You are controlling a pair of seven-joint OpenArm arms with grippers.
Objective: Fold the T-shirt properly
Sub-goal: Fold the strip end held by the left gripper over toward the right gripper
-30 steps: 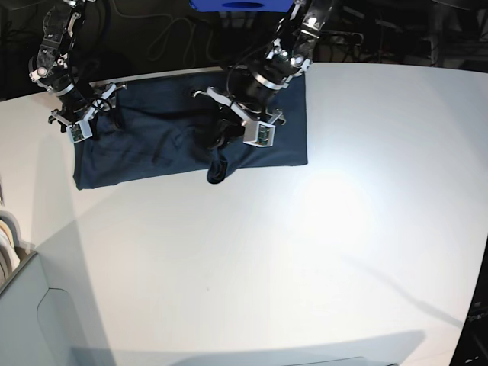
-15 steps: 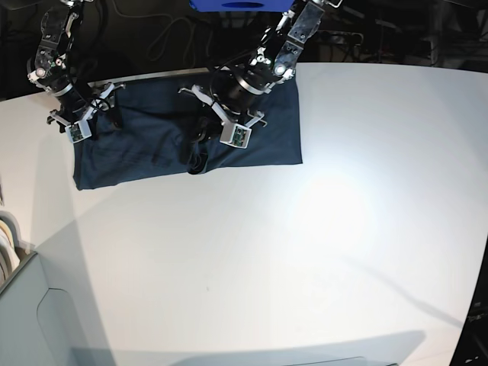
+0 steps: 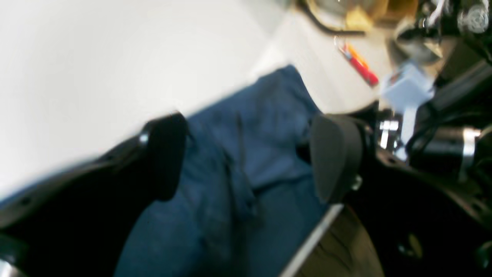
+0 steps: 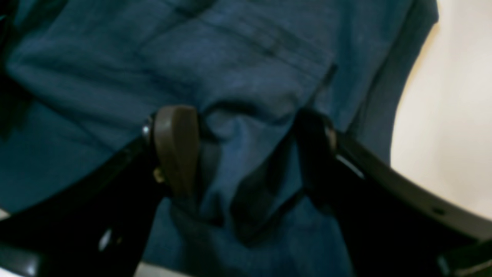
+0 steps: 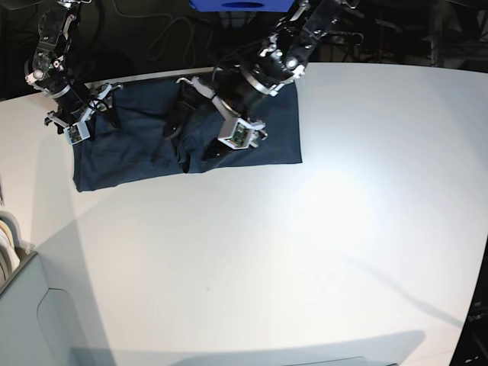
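Observation:
The dark navy T-shirt [image 5: 130, 156] lies spread as a wide band at the far left of the white table [image 5: 305, 252]. My left gripper [image 5: 191, 139] hovers over the shirt's middle, open. In the left wrist view its fingers [image 3: 334, 161] stand wide apart above a raised crease in the T-shirt [image 3: 265, 127], holding nothing. My right gripper [image 5: 107, 105] sits at the shirt's far left corner. In the right wrist view its jaws are apart and its fingers [image 4: 177, 150] hover over the T-shirt [image 4: 250, 50], with a pucker of cloth between them.
The shirt's back edge runs along the table's far edge. A blue box [image 5: 240, 4] and cables sit behind it. A grey bin [image 5: 30, 305] stands at the lower left. In the left wrist view a red-orange tool [image 3: 359, 65] lies on a pale surface beyond the shirt.
My left gripper moved left across the shirt carrying a fold of cloth, then opened and let it go; the fold now lies on the shirt. The right gripper barely moved.

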